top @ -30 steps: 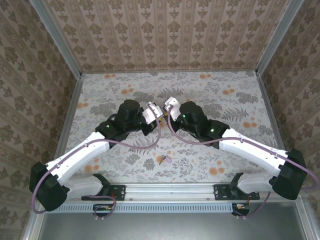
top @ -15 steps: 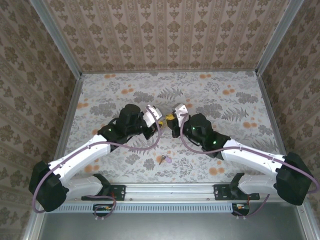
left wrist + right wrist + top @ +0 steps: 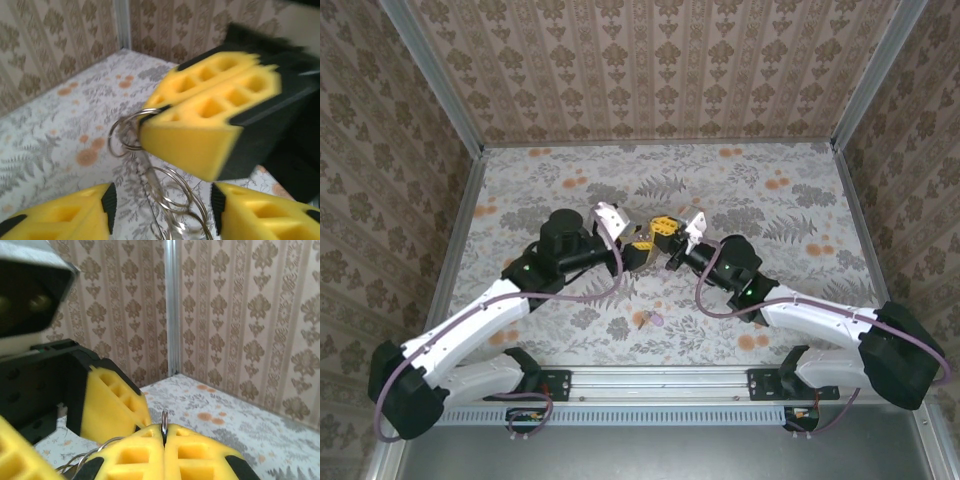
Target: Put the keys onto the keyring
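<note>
Top view: both arms are meeting over the middle of the table (image 3: 790, 190), and the fingertips are crowding together, so jaw states are hard to read from above. Left wrist view: the left gripper (image 3: 162, 206) is opening its jaws, one yellow finger cut off at seven o'clock and the other at five o'clock, nothing pinched between them. The right gripper (image 3: 164, 434) is pressing its pads together on the keyring (image 3: 110, 138), a thin silver wire ring that is projecting from the pad tips toward nine o'clock, clear of the table. In the right wrist view only a sliver of that ring is showing above the pad seam at twelve o'clock. Further wire loops (image 3: 172, 200) are hanging in the gap between the left fingers; they are blurring, and whether they are joining the clamped ring cannot be told. The keys (image 3: 649, 319) are lying on the table at six o'clock of the grippers, apart from both, too small to make out in detail.
</note>
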Robot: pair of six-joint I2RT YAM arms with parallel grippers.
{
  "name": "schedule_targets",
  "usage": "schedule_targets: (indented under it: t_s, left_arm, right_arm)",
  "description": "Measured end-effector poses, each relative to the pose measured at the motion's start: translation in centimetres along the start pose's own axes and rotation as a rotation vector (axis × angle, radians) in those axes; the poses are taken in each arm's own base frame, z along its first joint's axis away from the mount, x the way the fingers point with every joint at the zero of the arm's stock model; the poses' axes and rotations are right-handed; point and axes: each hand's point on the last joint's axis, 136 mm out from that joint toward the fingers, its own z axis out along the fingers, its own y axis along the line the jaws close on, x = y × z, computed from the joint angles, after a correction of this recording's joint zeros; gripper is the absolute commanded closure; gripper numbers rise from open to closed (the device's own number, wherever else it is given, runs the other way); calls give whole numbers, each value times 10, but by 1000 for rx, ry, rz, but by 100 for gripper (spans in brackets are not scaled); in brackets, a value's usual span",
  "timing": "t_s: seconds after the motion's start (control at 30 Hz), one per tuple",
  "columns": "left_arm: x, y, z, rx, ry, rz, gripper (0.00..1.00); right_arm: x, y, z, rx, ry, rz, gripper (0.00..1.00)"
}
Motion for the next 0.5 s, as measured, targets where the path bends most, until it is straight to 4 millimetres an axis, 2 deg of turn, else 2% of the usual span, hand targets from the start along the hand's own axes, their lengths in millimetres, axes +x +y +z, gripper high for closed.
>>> schedule_targets:
  t_s: [0.13, 0.27, 0.37, 0.5]
  left_arm:
    - [-14, -20, -22, 77, -23, 69, 35]
    - [-24, -31, -40, 126, -7, 144, 39]
    - [-35, -27, -52, 127, -5, 186, 40]
    - [-47, -13, -61, 112, -10, 213, 49]
  right_arm:
    - [-1, -8, -2, -36, -9, -22, 100]
    - [-2, -14, -5, -88, -9, -33, 100]
    - [-1, -12, -9, -149, -6, -45, 100]
    - [2, -1, -13, -251, 5, -66, 100]
